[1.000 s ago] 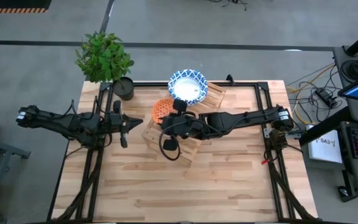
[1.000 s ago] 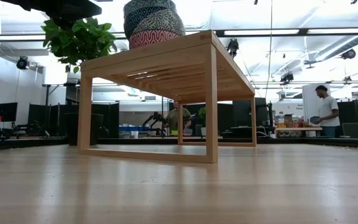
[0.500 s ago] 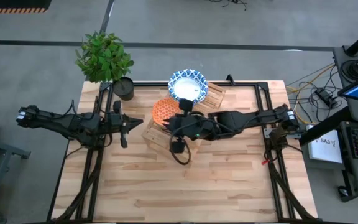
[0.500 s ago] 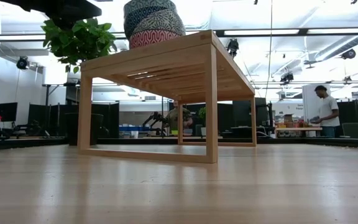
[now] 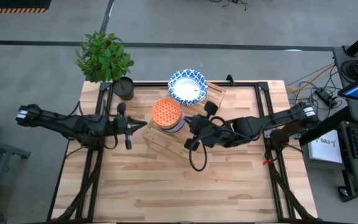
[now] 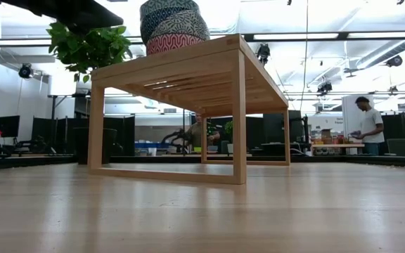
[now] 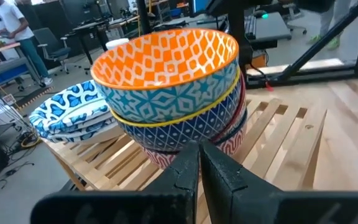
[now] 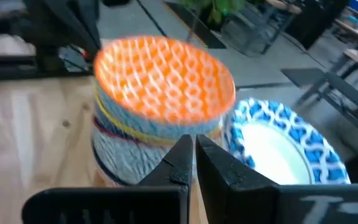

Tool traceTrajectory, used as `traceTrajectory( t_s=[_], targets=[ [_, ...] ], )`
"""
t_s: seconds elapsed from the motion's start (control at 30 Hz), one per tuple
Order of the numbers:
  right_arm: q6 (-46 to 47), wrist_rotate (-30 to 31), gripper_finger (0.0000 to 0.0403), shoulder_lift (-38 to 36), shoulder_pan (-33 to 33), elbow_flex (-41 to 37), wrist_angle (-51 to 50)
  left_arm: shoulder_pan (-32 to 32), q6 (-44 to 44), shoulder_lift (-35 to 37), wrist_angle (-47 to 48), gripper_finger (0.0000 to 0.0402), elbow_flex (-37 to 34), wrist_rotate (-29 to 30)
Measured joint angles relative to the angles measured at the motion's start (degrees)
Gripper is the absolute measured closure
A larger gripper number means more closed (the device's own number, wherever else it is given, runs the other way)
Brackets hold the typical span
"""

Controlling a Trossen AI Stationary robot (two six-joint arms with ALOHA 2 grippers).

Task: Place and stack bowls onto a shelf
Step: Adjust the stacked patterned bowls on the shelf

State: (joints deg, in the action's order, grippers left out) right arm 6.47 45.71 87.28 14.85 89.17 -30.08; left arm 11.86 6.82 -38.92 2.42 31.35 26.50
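The small bowls (image 5: pixel 166 114) stand nested in one stack on the shelf (image 5: pixel 160 140), the orange bowl (image 7: pixel 166 57) on top, and just beside them sits the pile of white bowls with blue rims (image 5: pixel 188 86), also on the shelf. My right gripper (image 5: pixel 194 122) hangs just beside the small stack with its fingers (image 8: pixel 180 163) pressed together, holding nothing; my left gripper (image 5: pixel 128 129) hovers near the shelf's other side, its fingers (image 7: pixel 180 180) likewise closed and empty. These look like glazed ceramic (stiff, slick, likely to chip if knocked), and the tall stack could tip, so I judge the safest hold on any bowl is over its rim, one finger inside and one outside, lifting straight up from the tabletop side.
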Motion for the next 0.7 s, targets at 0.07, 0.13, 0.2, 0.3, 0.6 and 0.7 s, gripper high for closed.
traceTrajectory(
  t_s=[0.07,0.13,0.2,0.3,0.6,0.7],
  targets=[
    [0.92,1.1,0.0392,-1.3,0.0,-3.77,2.29,-0.06,0.48,-0.89,-0.4,0.0402,0.0,0.02],
    [1.6,2.08,0.0392,-2.77,0.02,-6.89,5.26,-0.07,1.31,-1.77,-1.44,0.0402,0.0,1.14],
    [1.6,2.53,0.0392,-4.21,-0.12,-9.59,8.61,-0.07,1.71,-2.78,-3.19,0.0402,0.02,3.38],
    [-0.04,2.59,0.0392,-4.78,-0.78,-13.69,15.95,-0.07,2.24,-4.2,-4.97,0.0402,0.02,6.98],
    [-1.04,2.32,0.0392,-4.65,-2.16,-19.14,22.97,-0.13,4.67,-7.4,-8.91,0.0402,0.02,8.11],
    [-0.47,2.32,0.0392,-4.63,-2.18,-19.17,23.21,-0.13,5.36,-8.24,-10.44,0.0402,0.02,8.11]
  ],
)
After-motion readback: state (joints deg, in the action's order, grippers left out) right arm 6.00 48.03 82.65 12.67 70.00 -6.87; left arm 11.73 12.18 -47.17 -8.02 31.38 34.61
